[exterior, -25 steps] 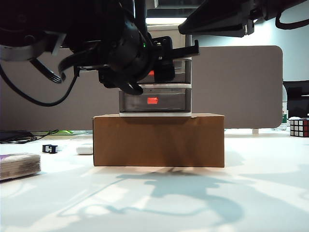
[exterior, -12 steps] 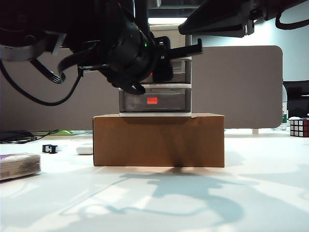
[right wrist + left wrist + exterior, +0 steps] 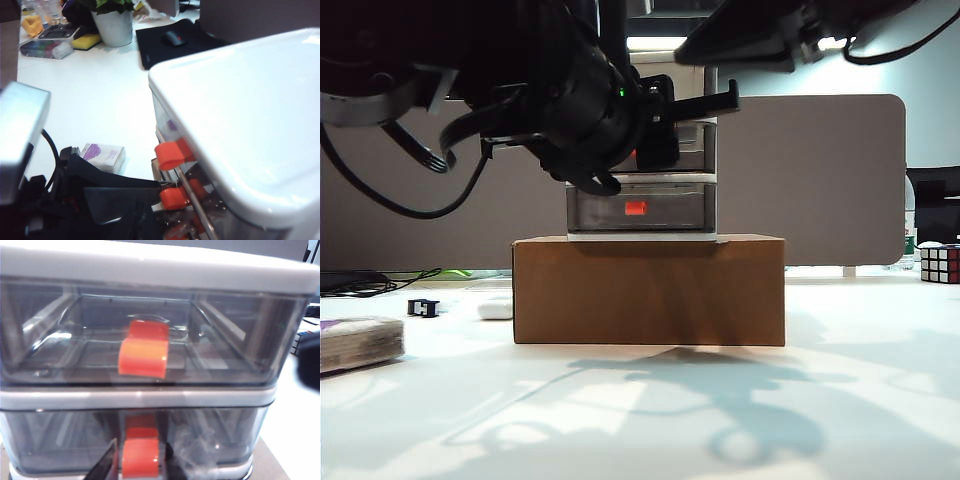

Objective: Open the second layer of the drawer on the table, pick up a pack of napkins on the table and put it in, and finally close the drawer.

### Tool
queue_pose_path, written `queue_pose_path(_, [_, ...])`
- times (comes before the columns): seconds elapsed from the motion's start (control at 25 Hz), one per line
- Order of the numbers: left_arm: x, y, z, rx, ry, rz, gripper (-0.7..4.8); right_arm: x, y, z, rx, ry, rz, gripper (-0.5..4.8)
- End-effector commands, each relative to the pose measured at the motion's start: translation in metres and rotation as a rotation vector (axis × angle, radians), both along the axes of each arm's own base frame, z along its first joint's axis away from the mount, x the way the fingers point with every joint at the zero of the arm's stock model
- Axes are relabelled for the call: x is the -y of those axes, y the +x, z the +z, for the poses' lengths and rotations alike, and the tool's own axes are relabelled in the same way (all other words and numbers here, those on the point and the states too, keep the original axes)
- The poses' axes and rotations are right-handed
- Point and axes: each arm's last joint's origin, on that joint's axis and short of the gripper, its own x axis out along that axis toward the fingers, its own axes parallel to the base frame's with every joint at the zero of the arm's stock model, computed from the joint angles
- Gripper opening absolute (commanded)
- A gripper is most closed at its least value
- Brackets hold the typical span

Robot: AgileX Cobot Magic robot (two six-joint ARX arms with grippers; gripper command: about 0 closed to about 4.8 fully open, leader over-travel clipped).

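The drawer, a white cabinet with smoky drawers, stands on a brown cardboard box. My left gripper is at the second layer, its fingers pressed against both sides of that drawer's red-orange handle. In the exterior view the left gripper hides that handle; the drawer front sits flush. The pack of napkins lies on the table at the far left, also seen as the pack beside the cabinet. My right gripper hangs as a dark shape above the cabinet; its jaws do not show.
A small white oval object and a small black part lie left of the box. A Rubik's cube sits at the far right. A grey partition stands behind the cabinet. Cables run along the back left.
The left fingers closed in on the middle drawer's handle, which now is hidden in the exterior view. The right arm moved left above the cabinet.
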Motion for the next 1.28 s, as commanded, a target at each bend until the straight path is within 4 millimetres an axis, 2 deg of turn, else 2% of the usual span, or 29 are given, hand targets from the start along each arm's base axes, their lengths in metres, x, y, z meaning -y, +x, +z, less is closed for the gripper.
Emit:
queue_pose_path(0.04, [0.0,0.001,0.002,0.009,-0.013,-0.003,1.08,-0.004,0.008,-0.002,-0.019,0.007,0.027,-0.05])
queue_pose_path(0.16, [0.0,0.001,0.002,0.01,-0.013,-0.012,1.08,-0.005,0.012,-0.006,-0.027,0.002,0.026,-0.05])
queue_pose_path(0.64, [0.001,0.001,0.002,0.011,-0.013,-0.027,1.06,-0.002,0.017,-0.002,0.033,0.021,-0.017,-0.05])
queue_pose_path(0.88, [0.001,0.0,0.002,0.01,-0.012,-0.027,-0.06,-0.003,0.018,0.0,0.054,0.029,-0.022,-0.05])
queue_pose_path(1.08, [0.003,-0.003,0.002,0.008,-0.011,-0.028,-0.06,-0.002,0.02,0.0,0.068,0.019,-0.087,-0.05])
queue_pose_path(1.28, [0.008,-0.018,0.0,-0.001,-0.003,0.022,-0.06,-0.001,0.021,0.001,0.077,0.012,-0.136,-0.05])
